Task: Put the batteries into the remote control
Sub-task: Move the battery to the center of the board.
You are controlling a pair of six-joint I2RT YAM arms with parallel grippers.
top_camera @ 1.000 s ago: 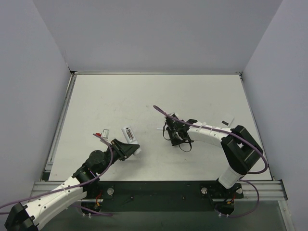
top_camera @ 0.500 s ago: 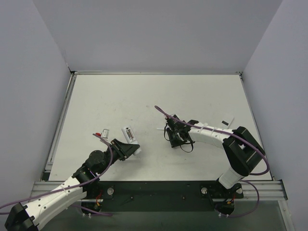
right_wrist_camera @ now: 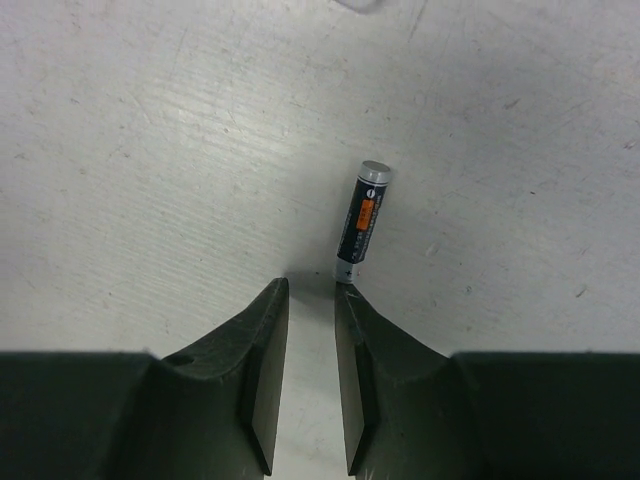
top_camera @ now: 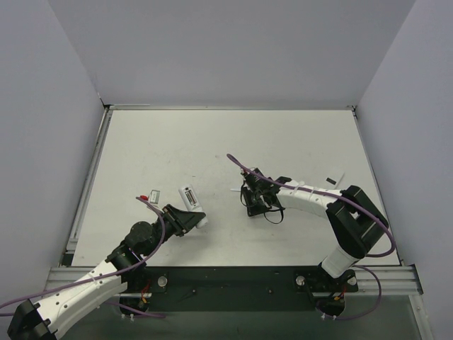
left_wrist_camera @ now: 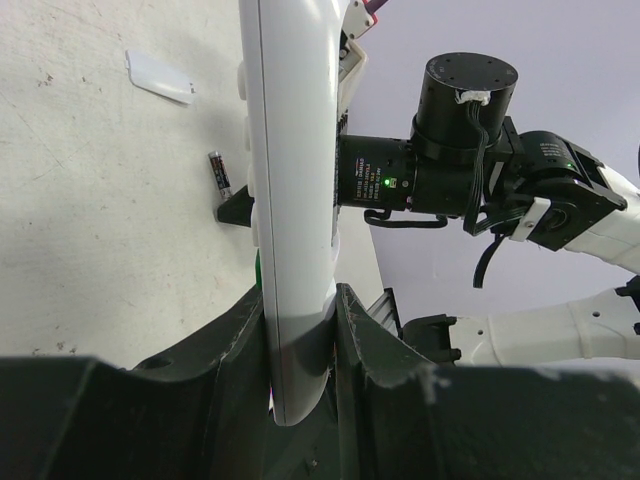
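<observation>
Right wrist: narrow, empty right fingers [right_wrist_camera: 262, 370] have edged beside the ungrasped dark cylindrical battery [right_wrist_camera: 363, 222]; left fingers [left_wrist_camera: 235, 345] hold slim white plastic remote [left_wrist_camera: 290, 200].

We're standing in a robotics lab cell, and everything here says test rig. There's a plain white bench [top_camera: 212, 142], and the wrist cameras show its surface scuffed and scratched. Bare pale grey panels [top_camera: 233, 49] box it in along the left, far and right edges. A slotted aluminium rail [top_camera: 233, 268] runs along the near edge, with the left arm [top_camera: 78, 294] and the right arm [top_camera: 304, 197] bolted there side by side. Purple cables [top_camera: 236, 163] loop along both arms.
</observation>
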